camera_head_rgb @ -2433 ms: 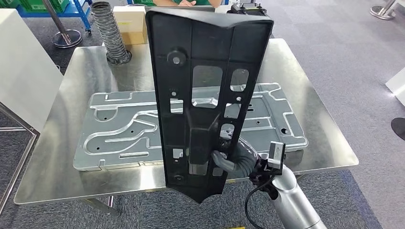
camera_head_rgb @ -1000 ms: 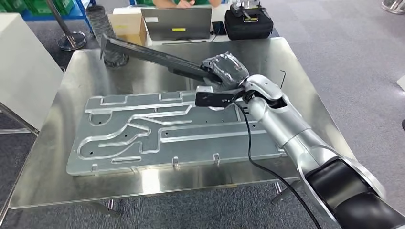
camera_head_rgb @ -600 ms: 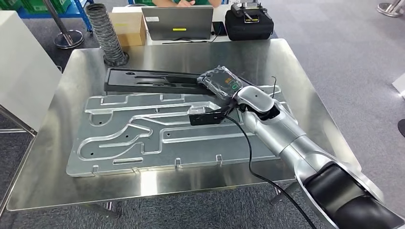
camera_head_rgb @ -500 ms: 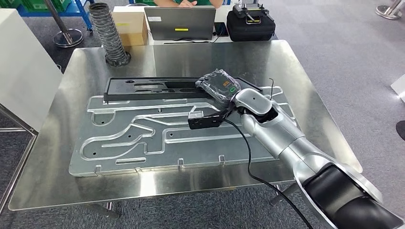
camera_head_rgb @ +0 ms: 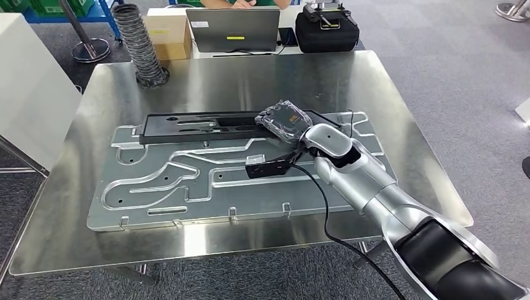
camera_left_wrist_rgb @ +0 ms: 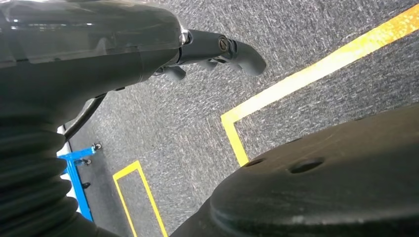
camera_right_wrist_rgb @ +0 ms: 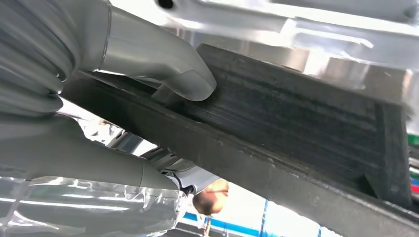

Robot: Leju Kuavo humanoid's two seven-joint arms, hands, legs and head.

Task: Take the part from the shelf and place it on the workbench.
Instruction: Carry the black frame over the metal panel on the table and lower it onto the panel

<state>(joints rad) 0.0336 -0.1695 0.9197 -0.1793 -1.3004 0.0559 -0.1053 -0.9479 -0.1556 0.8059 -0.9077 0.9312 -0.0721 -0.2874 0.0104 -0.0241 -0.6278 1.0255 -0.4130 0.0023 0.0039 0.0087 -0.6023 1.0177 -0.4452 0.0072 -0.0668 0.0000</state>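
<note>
The long black plastic part (camera_head_rgb: 200, 123) is held above the far edge of the embossed metal plate (camera_head_rgb: 187, 181) on the steel workbench (camera_head_rgb: 250, 75). My right hand (camera_head_rgb: 284, 119), wrapped in clear film, grips the part's right end. In the right wrist view its grey thumb (camera_right_wrist_rgb: 163, 64) presses on the ribbed black part (camera_right_wrist_rgb: 296, 128), with the fingers below it. My left hand (camera_left_wrist_rgb: 99, 49) hangs over grey carpet, holding nothing, with its dark fingers (camera_left_wrist_rgb: 222, 47) stretched out.
A grey corrugated hose (camera_head_rgb: 139, 44) stands at the bench's far left corner. Behind the bench are a cardboard box (camera_head_rgb: 167, 31), a laptop (camera_head_rgb: 234, 28), a black bag (camera_head_rgb: 325, 31) and a person (camera_head_rgb: 247, 3). A white cabinet (camera_head_rgb: 25, 94) stands left.
The part went from upright near the camera to tilted over the bench, then lower, held above the plate's far edge. My right arm reached forward with it, still holding.
</note>
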